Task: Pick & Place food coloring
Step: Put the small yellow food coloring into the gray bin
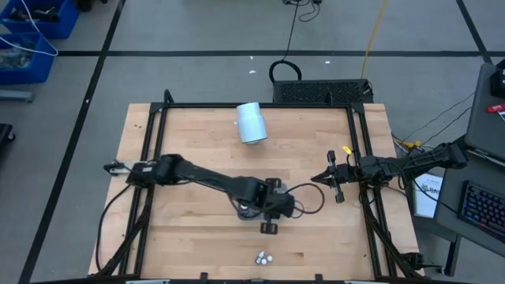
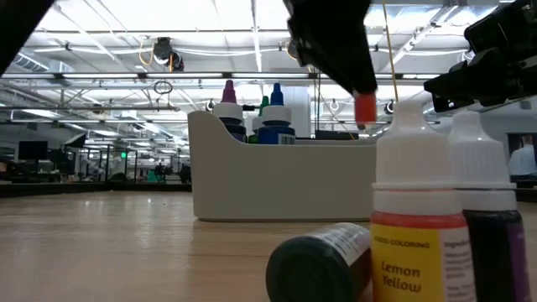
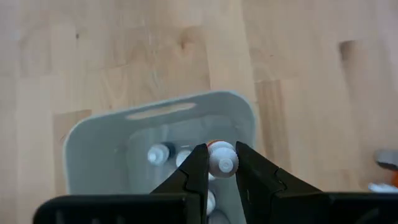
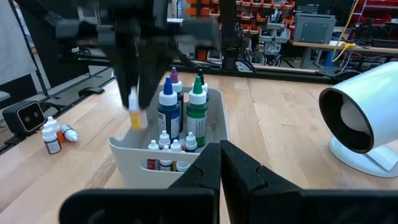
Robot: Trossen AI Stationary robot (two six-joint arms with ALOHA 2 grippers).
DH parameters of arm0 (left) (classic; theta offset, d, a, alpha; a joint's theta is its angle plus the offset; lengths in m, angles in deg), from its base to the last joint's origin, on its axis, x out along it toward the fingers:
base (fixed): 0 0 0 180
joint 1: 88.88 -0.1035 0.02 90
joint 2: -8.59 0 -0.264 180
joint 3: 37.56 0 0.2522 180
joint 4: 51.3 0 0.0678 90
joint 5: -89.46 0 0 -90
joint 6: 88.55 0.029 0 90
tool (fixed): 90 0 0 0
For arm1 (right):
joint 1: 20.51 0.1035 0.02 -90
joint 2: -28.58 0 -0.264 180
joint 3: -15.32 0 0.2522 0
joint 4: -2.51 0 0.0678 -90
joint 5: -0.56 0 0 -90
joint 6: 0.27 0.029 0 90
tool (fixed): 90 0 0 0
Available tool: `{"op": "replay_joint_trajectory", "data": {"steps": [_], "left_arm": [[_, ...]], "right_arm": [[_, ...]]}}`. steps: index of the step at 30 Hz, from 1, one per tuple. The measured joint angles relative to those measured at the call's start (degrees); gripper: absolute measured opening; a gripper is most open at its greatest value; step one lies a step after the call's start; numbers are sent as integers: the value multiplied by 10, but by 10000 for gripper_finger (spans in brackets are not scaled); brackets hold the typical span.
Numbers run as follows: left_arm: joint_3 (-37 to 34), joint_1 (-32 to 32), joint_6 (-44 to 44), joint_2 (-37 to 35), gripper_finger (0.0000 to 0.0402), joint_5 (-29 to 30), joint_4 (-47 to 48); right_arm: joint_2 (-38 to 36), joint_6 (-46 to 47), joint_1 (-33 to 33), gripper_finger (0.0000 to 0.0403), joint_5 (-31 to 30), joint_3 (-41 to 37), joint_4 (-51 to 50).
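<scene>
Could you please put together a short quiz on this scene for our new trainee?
1. True or false: the left tool grips a small bottle above the grey caddy.
2. What does the label say on the standing bottle nearest the low camera? A) Lemon Yellow B) Sky Blue C) Leaf Green
3. Fill in: the right tool, waiting near the table's right edge, is ____ and holds nothing.

Key: 1 true; 2 A; 3 shut.
</scene>
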Motion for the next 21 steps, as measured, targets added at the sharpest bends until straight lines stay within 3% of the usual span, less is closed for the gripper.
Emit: {"op": "replay_joint_trajectory", "data": {"steps": [4,21], "left_arm": [[35,-17,-1,30,60,-4,18],[19,-42,-1,58,60,-59,-19]], "right_arm": [[0,-6,0,0,0,0,2],[0,-37,0,0,-2,0,3]]}}
